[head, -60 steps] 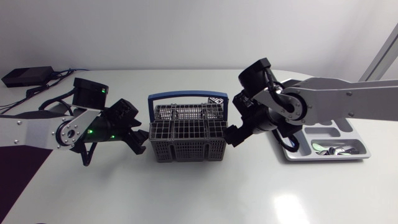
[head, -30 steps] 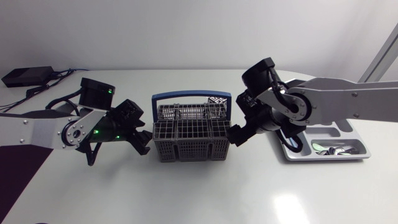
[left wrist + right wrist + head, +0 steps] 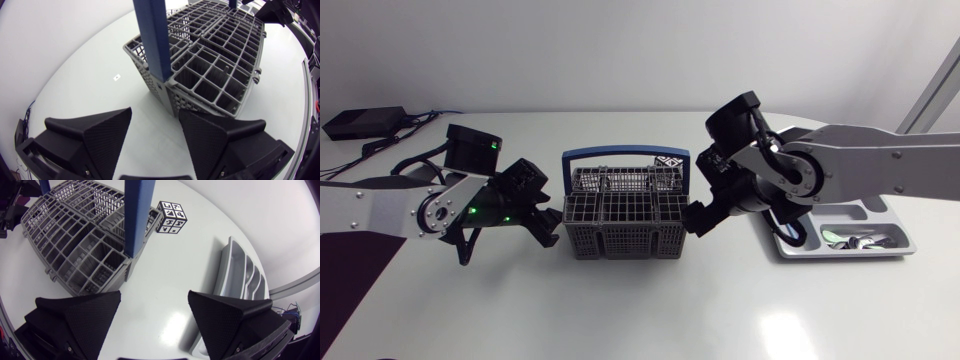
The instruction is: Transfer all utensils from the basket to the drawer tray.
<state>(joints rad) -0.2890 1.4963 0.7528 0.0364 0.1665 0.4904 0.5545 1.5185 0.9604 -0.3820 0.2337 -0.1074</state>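
Left end effector (image 3: 155,114) and right end effector (image 3: 154,295) both open, empty, flanking basket (image 3: 620,225); likely light, stiff plastic, best held by blue handle (image 3: 620,152)

- Lattice plastic basket (image 3: 623,215), ahead of both grippers: mid grey, open square-grid pattern.
- Arched basket handle (image 3: 620,155): solid blue.
- Moulded drawer tray (image 3: 850,205), beside the right gripper (image 3: 155,296): pale grey, plain.
- Metal utensils (image 3: 860,240) lying in it: shiny silver.
- Small cube marker (image 3: 170,217), ahead of the right gripper: black-and-white block pattern.
- Glossy table (image 3: 640,310): white.
- Left gripper (image 3: 155,114) and right gripper: matte black, finely dotted finger surfaces.
- Left arm (image 3: 380,210) and right arm (image 3: 880,160): silver-grey links, black joints.
- Indicator lights (image 3: 470,212) behind the left gripper: green.
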